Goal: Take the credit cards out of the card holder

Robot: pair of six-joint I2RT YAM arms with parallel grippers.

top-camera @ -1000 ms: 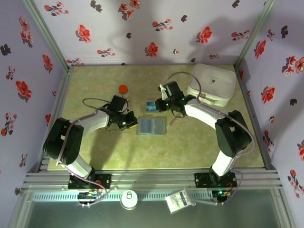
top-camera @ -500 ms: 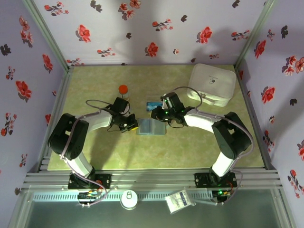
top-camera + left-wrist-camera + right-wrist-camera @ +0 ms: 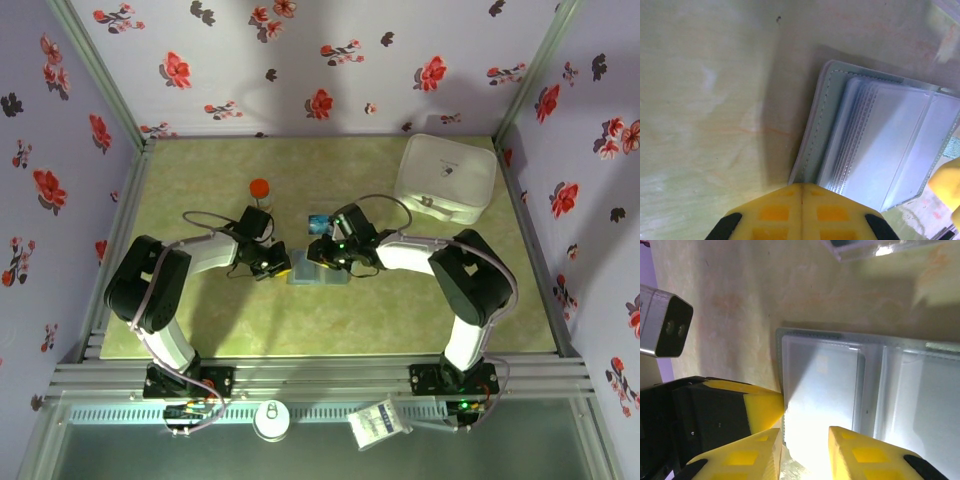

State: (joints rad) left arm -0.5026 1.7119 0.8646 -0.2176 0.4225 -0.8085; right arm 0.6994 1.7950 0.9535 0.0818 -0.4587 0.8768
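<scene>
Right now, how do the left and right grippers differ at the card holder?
The left gripper is shut, fingers pressed together; the right gripper stands open with a gap. Left sits at the card holder's stitched edge; right is over its clear sleeves. Both have yellow fingers.

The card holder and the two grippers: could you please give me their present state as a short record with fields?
card holder: lying open, clear sleeves facing up
left gripper: shut, tip at the holder's edge
right gripper: open, fingers apart over a sleeve of the holder
cards in the sleeves: cannot tell
orange-capped bottle: beyond the left gripper, apart from it
white container: at the far right, closed
</scene>
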